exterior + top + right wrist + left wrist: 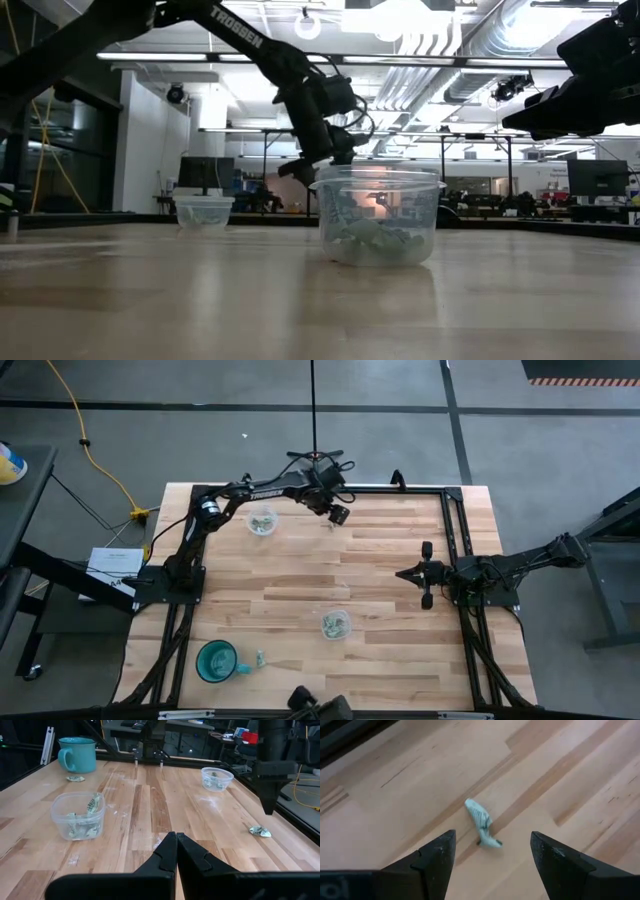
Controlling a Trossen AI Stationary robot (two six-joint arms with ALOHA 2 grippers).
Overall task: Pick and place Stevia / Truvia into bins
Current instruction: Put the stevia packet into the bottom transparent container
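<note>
A crumpled Stevia sachet (482,824), pale green and white with fine stripes, lies twisted on the wooden bench (380,575) near the far edge. The left gripper (492,857) hangs just above it, fingers (436,857) spread wide to either side and not touching it. One clear cup (263,521) stands near that gripper, holding a few sachets. The second clear cup (335,624) sits toward the near middle of the bench, with several green-and-white sachets piled inside. Another sachet (260,657) lies flat beside a teal mug (217,661). The right gripper (175,851) waits at the right side, its fingers pressed together on nothing.
</note>
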